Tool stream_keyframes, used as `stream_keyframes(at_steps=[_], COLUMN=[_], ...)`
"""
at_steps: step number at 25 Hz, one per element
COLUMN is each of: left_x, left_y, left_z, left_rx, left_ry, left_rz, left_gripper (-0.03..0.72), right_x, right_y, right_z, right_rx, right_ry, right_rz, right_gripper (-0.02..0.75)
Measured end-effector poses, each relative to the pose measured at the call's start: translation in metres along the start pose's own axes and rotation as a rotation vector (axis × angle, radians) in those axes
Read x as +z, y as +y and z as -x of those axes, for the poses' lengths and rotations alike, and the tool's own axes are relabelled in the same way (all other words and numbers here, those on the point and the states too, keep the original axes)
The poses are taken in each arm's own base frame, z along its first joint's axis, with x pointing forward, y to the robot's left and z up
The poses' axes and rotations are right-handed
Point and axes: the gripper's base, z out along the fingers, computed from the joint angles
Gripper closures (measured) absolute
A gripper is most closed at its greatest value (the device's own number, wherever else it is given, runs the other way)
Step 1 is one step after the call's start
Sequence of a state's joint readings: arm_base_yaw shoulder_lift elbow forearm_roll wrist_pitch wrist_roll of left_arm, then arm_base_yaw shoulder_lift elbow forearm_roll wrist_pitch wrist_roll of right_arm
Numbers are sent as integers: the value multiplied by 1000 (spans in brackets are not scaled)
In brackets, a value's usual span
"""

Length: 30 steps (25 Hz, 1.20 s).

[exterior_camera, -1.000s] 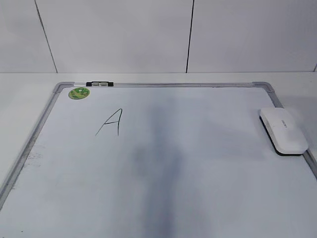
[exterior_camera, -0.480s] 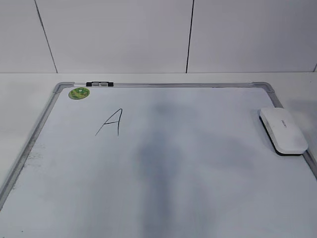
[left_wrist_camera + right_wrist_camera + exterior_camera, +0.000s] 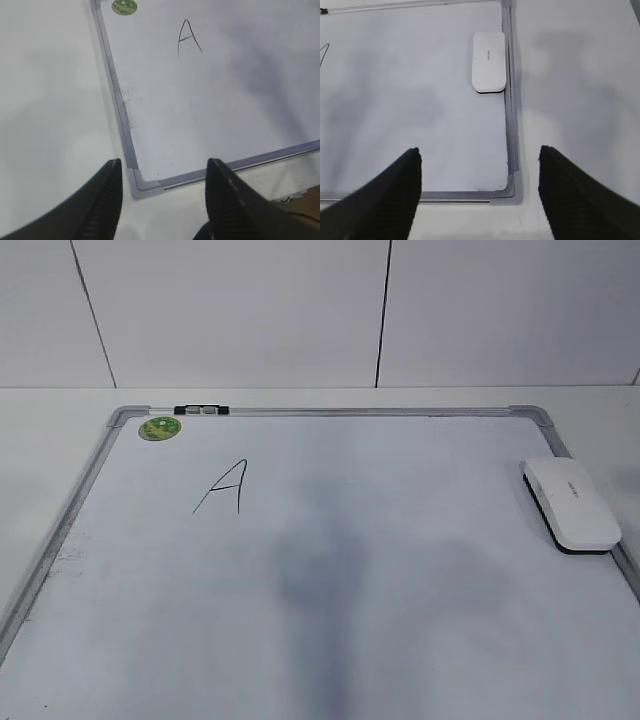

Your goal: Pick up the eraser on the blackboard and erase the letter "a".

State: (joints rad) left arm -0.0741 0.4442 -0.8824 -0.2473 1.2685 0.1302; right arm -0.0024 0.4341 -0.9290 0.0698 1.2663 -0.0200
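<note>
eraser [image 3: 489,62] on blackboard [image 3: 509,130] edge, well ahead of spread right claw [image 3: 480,195].

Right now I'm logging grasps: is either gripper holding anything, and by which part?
Nothing is held. The left gripper and right gripper are both open and empty; the eraser lies untouched on the board.

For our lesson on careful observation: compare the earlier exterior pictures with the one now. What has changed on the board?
Nothing has visibly moved. The eraser lies at the board's right edge as before, untouched, and the letter is unerased. Only the grey shadows on the board shifted slightly. No gripper enters the exterior view.
</note>
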Motion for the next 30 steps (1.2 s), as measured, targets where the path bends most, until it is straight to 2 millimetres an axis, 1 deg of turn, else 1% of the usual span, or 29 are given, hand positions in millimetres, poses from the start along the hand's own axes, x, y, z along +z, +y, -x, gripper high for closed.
stream_keyframes(at_steps=[3, 5, 7, 13, 18, 20, 22, 30], left_x=[8, 15, 21, 37, 47, 52, 56, 57], left_y=[1, 2, 3, 8, 11, 13, 15, 21], left_z=[-18, -29, -38, -51, -60, -64, -67, -66], left_rx=[-7, -12, -17, -27, -30, -33, -43, -54], left_ry=[24, 46, 68, 139, 188, 209, 222, 197], left_rz=[-1, -3, -4, 8, 26, 31, 42, 108], left_gripper=[285, 285, 285, 285, 285, 285, 285, 285], right_x=[-5, -1, 7, 26, 40, 47, 48, 49], right_y=[0, -1, -1, -2, -5, -5, -5, -6], right_z=[-10, -19, -31, -64, -82, -87, -88, -89], right_rx=[-4, -3, -1, 3, -1, 0, 0, -4], right_ry=[-27, -15, 14, 61, 112, 140, 146, 153], right_rz=[-6, -6, -6, -6, -21, -22, -23, -30], right_gripper=[159, 159, 159, 159, 159, 159, 159, 159])
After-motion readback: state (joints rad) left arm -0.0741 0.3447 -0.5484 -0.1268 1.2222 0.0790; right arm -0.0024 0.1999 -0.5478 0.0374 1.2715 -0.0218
